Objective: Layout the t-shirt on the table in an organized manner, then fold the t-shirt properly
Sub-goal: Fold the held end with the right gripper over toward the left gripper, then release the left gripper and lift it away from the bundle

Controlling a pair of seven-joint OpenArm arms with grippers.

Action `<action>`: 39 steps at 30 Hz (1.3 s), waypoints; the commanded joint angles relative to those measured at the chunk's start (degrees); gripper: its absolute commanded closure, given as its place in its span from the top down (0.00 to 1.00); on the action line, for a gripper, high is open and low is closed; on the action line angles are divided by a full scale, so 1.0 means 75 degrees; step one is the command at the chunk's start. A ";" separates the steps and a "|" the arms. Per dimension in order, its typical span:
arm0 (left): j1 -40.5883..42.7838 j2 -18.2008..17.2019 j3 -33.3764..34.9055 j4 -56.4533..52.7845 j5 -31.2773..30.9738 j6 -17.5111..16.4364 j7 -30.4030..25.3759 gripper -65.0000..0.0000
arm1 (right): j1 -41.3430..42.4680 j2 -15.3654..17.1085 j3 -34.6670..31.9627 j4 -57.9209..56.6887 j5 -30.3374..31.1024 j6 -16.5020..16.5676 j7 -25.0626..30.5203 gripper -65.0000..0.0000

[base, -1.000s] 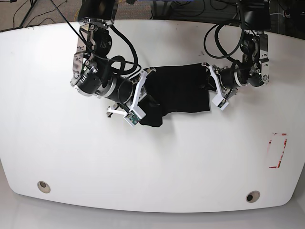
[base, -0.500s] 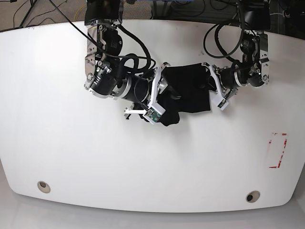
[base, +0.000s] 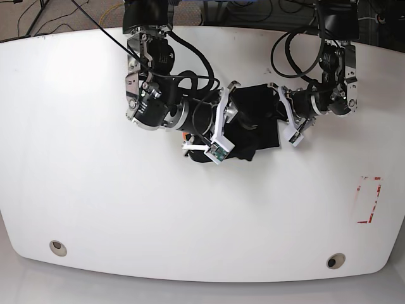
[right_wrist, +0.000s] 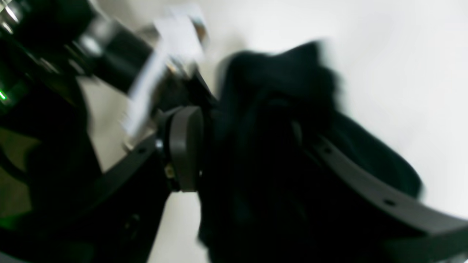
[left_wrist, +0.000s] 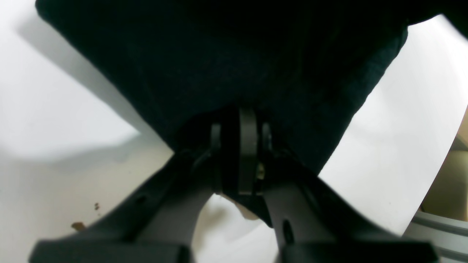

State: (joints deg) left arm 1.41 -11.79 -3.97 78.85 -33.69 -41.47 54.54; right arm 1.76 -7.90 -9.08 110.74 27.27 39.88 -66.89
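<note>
The black t-shirt (base: pixel 264 136) lies bunched in a small heap at the back middle of the white table (base: pixel 126 209). My left gripper (base: pixel 277 117) is at the heap's right edge, and its wrist view shows the left gripper (left_wrist: pixel 243 128) shut on a fold of the t-shirt (left_wrist: pixel 256 54). My right gripper (base: pixel 240 123) reaches over the heap from the left. In its blurred wrist view the right gripper (right_wrist: pixel 241 142) stands with jaws apart and the t-shirt (right_wrist: pixel 278 91) bunched between the fingers (right_wrist: pixel 184 146). An orange patch shows at the heap's left edge.
A red-outlined rectangle (base: pixel 369 201) marks the table at the right. Two metal-ringed holes (base: pixel 57 247) (base: pixel 335 260) sit near the front edge. Both arms' cables hang over the back edge, with dark floor and cords behind.
My right arm swept to the right, dragging the shirt's left part over the rest into a tighter heap, and its jaws went from shut to apart. The left arm stayed put.
</note>
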 commanded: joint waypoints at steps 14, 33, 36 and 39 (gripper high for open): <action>0.0052 0.0066 -0.0016 -0.0052 0.0782 0.0196 0.0704 0.08 | -0.0041 -0.0031 -0.0495 -0.0025 0.0192 0.0016 0.1001 0.45; 0.0041 0.0054 -0.0614 -0.0028 -0.0894 0.0196 0.0704 0.53 | 0.0123 0.1270 -0.0495 -0.0060 0.0180 0.0016 0.1025 0.45; 0.0029 0.0043 -0.0614 -0.0016 -0.1363 0.0196 0.0704 0.54 | 0.0205 0.1364 -0.0495 -0.0060 0.0180 0.0016 0.1025 0.45; 0.0029 0.0043 -0.0626 0.0019 -0.1749 0.0196 0.0704 0.54 | 0.0322 0.1388 -0.0483 -0.0178 0.0168 0.0016 0.1025 0.45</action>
State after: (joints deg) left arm 1.91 -11.05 -8.62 78.35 -46.46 -40.49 58.65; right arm 2.46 2.83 -12.80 109.30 27.22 39.72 -60.69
